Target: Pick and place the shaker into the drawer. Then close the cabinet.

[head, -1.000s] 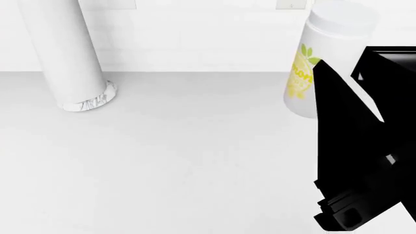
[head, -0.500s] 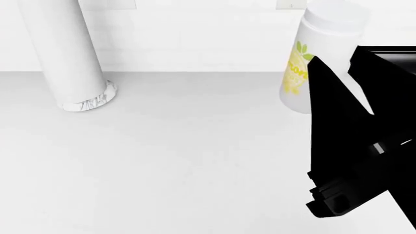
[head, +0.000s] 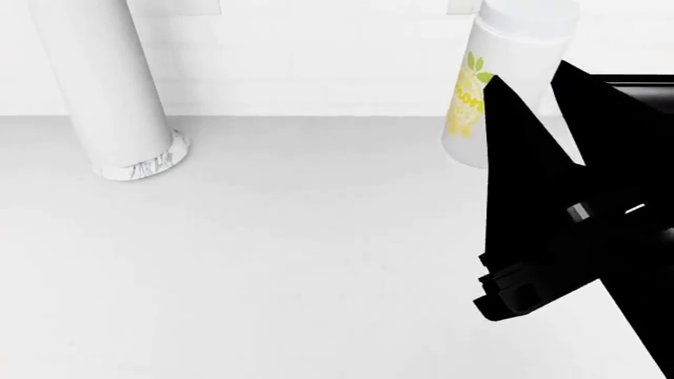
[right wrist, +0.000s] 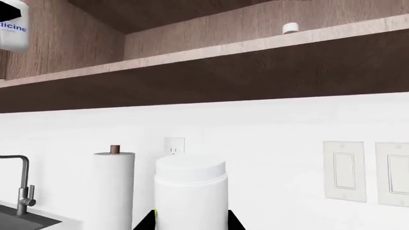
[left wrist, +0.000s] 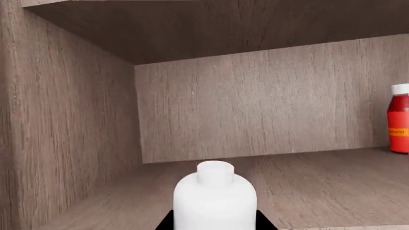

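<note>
The shaker, a white cylinder with yellow and green markings, is held just above the white counter at the right, near the back wall. My right gripper is shut on it, its black fingers on either side. In the right wrist view the shaker fills the gap between the jaws of the right gripper. My left gripper is in front of a brown wood-grain compartment, with a white bottle labelled "medicine" between its jaw tips. The drawer is out of view.
A paper towel roll stands at the counter's back left. The right wrist view shows a faucet, wall switches and a wooden shelf overhead. A red bottle stands in the compartment.
My right gripper has moved up and to the left, and the shaker has moved with it.
</note>
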Motion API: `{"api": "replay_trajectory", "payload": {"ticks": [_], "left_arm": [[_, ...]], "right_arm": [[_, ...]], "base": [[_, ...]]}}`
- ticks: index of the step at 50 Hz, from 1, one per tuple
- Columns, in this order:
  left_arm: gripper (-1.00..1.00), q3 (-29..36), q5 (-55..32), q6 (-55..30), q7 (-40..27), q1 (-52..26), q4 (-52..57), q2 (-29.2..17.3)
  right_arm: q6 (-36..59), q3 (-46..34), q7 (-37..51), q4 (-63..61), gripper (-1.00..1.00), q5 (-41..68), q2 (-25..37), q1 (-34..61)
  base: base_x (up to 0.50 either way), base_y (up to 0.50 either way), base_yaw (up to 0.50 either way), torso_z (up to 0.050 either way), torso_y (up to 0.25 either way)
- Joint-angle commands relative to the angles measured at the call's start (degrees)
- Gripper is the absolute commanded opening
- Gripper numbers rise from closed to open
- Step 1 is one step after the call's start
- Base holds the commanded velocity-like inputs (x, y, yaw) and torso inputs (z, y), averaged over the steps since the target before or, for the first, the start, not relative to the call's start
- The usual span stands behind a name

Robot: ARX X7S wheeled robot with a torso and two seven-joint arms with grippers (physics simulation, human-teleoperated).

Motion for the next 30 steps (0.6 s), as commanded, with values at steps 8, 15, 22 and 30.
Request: {"api": "replay_trajectory", "payload": {"ticks": [8,15,22,30], "left_arm": [[-1.00,-4.1,3.6,-1.2,5.5,18.6,16.4,-2.1],[-1.00,-5.3,4.2,-1.2,5.5,28.2,26.5,-1.6],[-1.00,-6.8,5.4,-1.2,5.5,40.0,38.6,-1.3],[-1.00,-7.0,6.8,-1.2,5.5,47.4,46.1,0.5]], "right_arm": [[7.2,2.1,-4.9,-0.6,-1.00,-8.2,-4.6,-1.0],[12.6,5.4,-9.2,-3.2,-1.00,-12.7,-7.5,-3.0],[19.7,7.4,-11.1,-4.9,-1.00,-16.3,-10.9,-4.2],[19.8,3.3,-6.4,-4.9,-1.00,-15.9,-9.7,-3.3]], "base": [[0.00,0.00,0.00,0.000,0.001],[0.00,0.00,0.00,0.000,0.000],[0.00,0.00,0.00,0.000,0.000],[0.00,0.00,0.00,0.000,0.001]]}}
